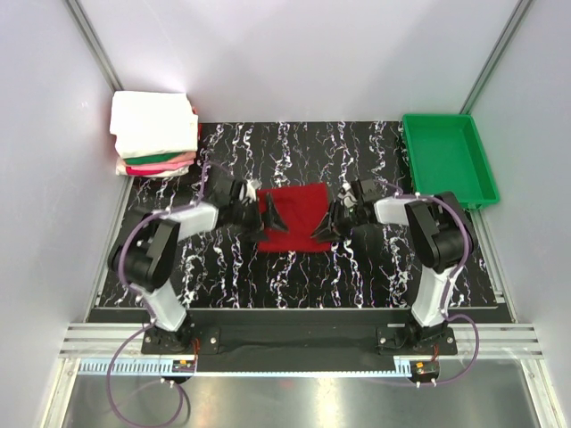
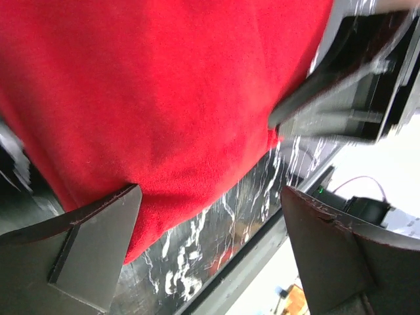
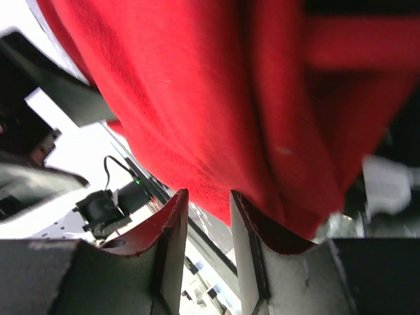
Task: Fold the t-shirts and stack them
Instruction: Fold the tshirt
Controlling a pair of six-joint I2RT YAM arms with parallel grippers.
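Note:
The deep red t-shirt lies folded into a rough rectangle on the middle of the black marbled mat. My left gripper is at its left edge with the jaws wide open and nothing between them; in the left wrist view the left gripper has the red cloth just beyond its fingertips. My right gripper is at the shirt's right edge. In the right wrist view the right gripper has only a narrow gap, with no cloth in it, and the red shirt is just past the tips.
A stack of folded shirts, white on top with green and pink below, sits at the mat's far left corner. A green plastic tray stands at the far right. The mat's near edge and a metal rail run in front of the arms.

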